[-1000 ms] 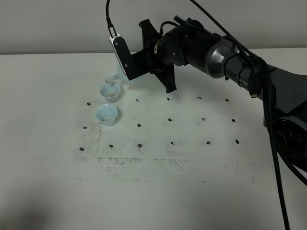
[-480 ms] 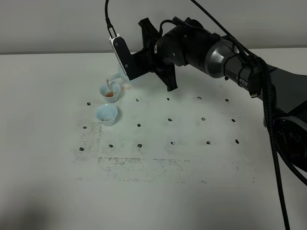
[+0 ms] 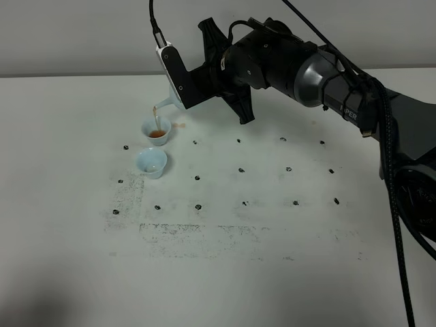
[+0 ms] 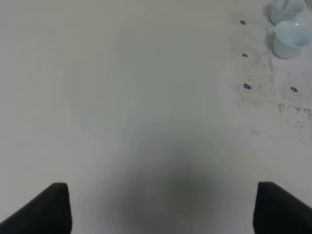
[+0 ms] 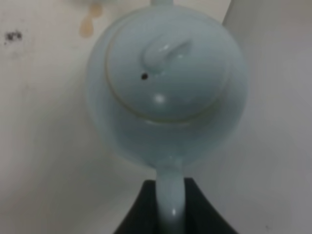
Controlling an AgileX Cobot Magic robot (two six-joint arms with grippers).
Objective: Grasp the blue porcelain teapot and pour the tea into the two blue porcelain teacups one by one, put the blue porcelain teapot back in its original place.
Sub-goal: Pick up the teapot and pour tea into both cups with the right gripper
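Over far teacup [image 3: 157, 131], teapot [image 5: 165, 92] tipped spout-down, handle [image 5: 170, 192] in right claw [image 5: 170, 207]

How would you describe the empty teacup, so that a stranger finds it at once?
On the white table, two small pale-blue teacups stand close together by the tilted teapot. The empty teacup is the one farther from the spout; its neighbour holds brown tea.

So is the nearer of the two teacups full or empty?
Empty: the nearer teacup shows only pale blue inside; the farther teacup holds brown tea from the teapot.
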